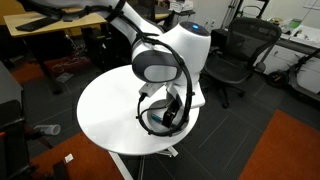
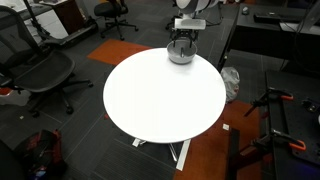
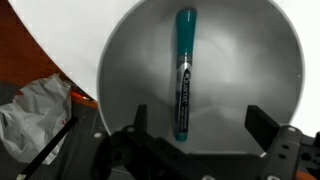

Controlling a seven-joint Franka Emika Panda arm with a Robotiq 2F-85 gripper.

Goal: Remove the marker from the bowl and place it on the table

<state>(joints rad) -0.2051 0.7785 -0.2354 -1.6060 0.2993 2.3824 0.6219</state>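
In the wrist view the teal-and-dark marker lies lengthwise inside the round grey bowl. My gripper is open right above the bowl, its two dark fingers apart, with the marker's lower end near the left finger and not held. In an exterior view the bowl sits at the far edge of the round white table, under my gripper. In an exterior view the arm partly hides the bowl, and the gripper hangs over the table.
Black office chairs stand around the table. A wooden desk is behind it. A crumpled plastic bag lies on the floor beside the table edge. An orange carpet patch lies on the floor.
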